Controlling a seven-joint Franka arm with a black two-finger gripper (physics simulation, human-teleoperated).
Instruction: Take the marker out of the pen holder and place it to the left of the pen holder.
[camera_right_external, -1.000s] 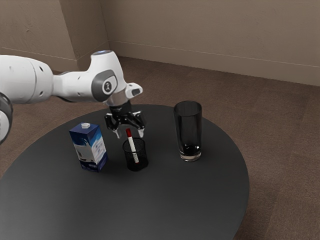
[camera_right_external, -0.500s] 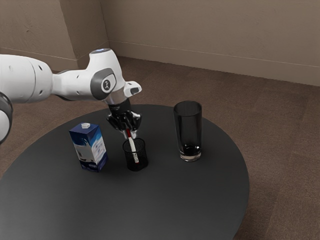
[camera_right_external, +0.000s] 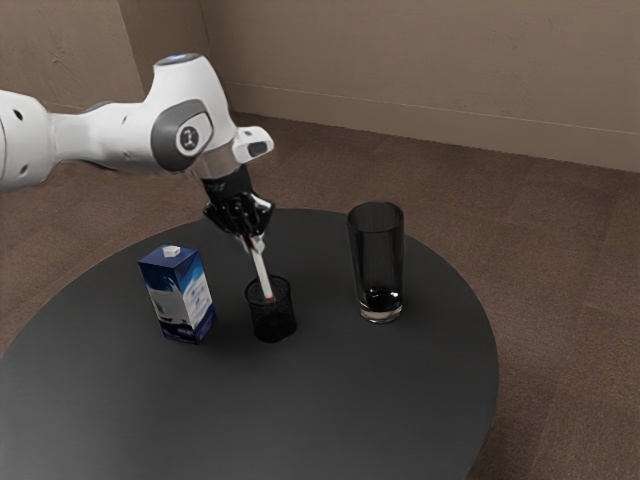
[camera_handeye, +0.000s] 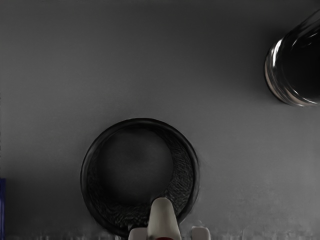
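Item, one round black table (camera_right_external: 330, 400): its curved far edge runs behind the whole set, with a broad bare stretch toward the exterior view's lower part; clear tabletop lies between mesh pen holder (camera_right_external: 272, 323) and tall clear glass (camera_right_external: 378, 245), and a narrower strip between holder and blue-and-white carton (camera_right_external: 180, 295). The glass stands nearest the table's edge on the exterior view's right. Item, by view: the exterior gives me the carton entire, upright, white cap on top, where the wrist view has a blue sliver at its border; the wrist view gives me the holder's round floor and inner wall from above, and the glass's base cut by the frame. Item, one black two-finger gripper (camera_right_external: 253, 243), above the holder: closed on the marker (camera_right_external: 262, 272), which I hold by its red end (camera_handeye: 164, 238), tilted, most of its white barrel above the rim. Item, containers: holder, upright, the marker's lower end at its mouth, close to the rim in my wrist view; glass, upright, see-through; carton, capped, contents hidden
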